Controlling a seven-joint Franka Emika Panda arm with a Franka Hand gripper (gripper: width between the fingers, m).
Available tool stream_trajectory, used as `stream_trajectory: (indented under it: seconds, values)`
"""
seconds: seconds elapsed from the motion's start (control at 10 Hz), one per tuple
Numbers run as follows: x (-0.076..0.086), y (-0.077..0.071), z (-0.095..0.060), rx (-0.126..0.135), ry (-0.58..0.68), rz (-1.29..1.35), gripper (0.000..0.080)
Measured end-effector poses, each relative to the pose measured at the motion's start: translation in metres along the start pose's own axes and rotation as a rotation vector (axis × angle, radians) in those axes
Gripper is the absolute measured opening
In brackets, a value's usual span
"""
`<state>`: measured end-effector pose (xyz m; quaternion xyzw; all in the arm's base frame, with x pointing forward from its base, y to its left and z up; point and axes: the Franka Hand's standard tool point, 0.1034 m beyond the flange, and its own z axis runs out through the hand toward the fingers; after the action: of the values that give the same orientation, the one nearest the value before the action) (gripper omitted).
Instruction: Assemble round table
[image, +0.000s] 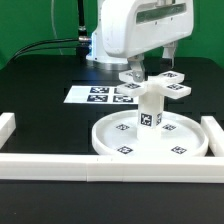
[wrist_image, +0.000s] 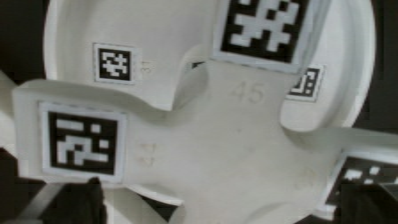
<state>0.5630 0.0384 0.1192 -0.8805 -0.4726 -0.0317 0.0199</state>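
Observation:
The round table's wide rimmed disc (image: 118, 140) lies on the black table. The short square post (image: 150, 112) stands upright on the disc's hub. The cross-shaped flat piece (image: 153, 86) sits level on top of the post. It fills the wrist view (wrist_image: 196, 130), and the disc's rim (wrist_image: 71, 40) shows beneath it. My gripper (image: 152, 66) hangs straight above the cross piece. In the wrist view my gripper (wrist_image: 217, 198) straddles one arm of the cross. Its dark fingertips (wrist_image: 71, 200) are still above the cross on either side. A dark gap shows beside the arm, so the jaws look open.
The marker board (image: 100, 95) lies flat behind the disc, toward the exterior view's left. Long white border rails run along the front (image: 60, 166), the exterior view's left (image: 8, 128) and the exterior view's right (image: 212, 135). The disc sits close to the front and right rails.

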Motion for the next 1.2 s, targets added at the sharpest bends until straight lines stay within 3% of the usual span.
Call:
stream_trajectory:
  seconds: [0.3,0.7,1.2]
  values:
    - [0.003,-0.003,0.003,-0.025,-0.014,-0.258,0.0649]
    - [0.0,-0.001,0.006,-0.032,-0.08,-0.587,0.0649]
    - [-0.004,-0.004,0.016,-0.017,-0.088,-0.566,0.0649]
